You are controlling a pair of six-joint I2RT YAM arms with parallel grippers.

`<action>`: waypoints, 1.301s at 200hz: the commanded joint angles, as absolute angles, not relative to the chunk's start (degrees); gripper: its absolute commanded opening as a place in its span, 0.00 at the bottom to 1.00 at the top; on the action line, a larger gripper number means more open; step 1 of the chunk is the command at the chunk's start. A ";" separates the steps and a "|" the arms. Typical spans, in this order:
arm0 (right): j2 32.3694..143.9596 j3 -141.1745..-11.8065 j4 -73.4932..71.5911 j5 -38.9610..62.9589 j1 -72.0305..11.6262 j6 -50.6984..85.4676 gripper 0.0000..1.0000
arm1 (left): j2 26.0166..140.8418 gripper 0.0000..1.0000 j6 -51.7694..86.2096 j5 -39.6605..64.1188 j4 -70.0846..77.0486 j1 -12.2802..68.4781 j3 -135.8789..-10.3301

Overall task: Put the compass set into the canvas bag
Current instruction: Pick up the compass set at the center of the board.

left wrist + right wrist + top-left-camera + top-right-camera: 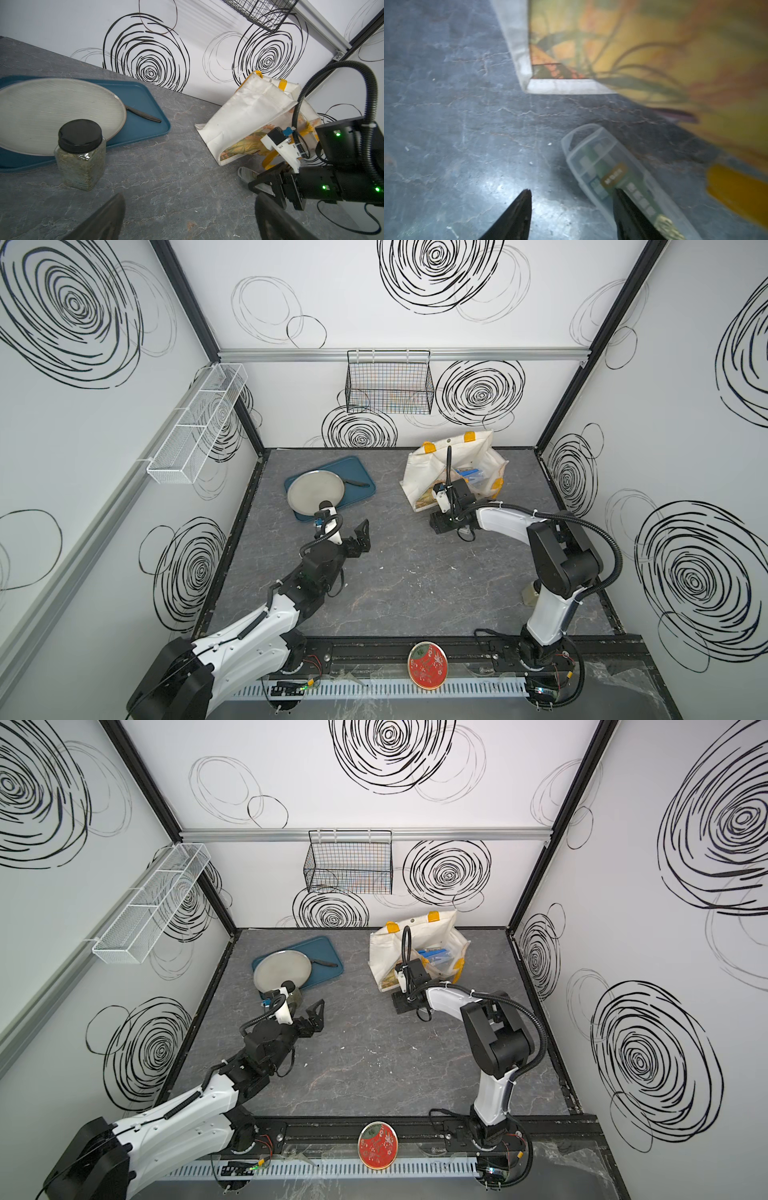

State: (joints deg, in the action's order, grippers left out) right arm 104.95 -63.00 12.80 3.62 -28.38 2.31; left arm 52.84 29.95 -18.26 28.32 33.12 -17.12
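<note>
The compass set (608, 176) is a clear plastic case with a green card inside, and it lies flat on the grey table beside the canvas bag. The case also shows in the left wrist view (247, 173); both top views hide it under the right arm. The canvas bag (428, 472) (386, 952) (245, 116) stands slumped with its mouth up, its yellow handles and printed front (654, 52) showing. My right gripper (572, 190) (436, 522) is open just above the table, one finger over the case and nothing gripped. My left gripper (361, 535) (190, 199) is wide open over bare table.
A blue tray (361, 485) holds a grey plate (316, 489) and a black utensil (355, 482). A black-lidded jar (81, 153) stands by the tray. Blue items (469, 475) lie inside the bag. A black wire basket (388, 381) and a white mesh basket (199, 423) hang on the walls.
</note>
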 commanded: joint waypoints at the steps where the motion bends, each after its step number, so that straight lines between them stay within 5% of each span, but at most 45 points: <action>1: 107.38 -62.26 19.01 0.92 -29.20 1.51 0.72 | 53.10 0.99 30.02 -18.04 29.88 32.43 -18.22; 94: 103.37 -65.26 18.44 -4.15 -25.87 -4.33 0.86 | 52.16 0.99 30.41 -18.37 27.77 32.18 -17.67; 167: 106.67 -62.95 17.90 7.91 -22.53 -8.02 0.87 | 52.47 0.99 31.12 -18.02 28.30 32.18 -17.16; 213: 106.92 -62.52 20.66 12.94 -25.95 -8.42 0.85 | 52.09 0.99 31.72 -18.11 28.65 32.17 -16.66; 260: 107.73 -63.39 19.51 3.26 -30.79 -3.28 0.73 | 51.52 0.99 31.64 -18.26 28.48 32.03 -16.34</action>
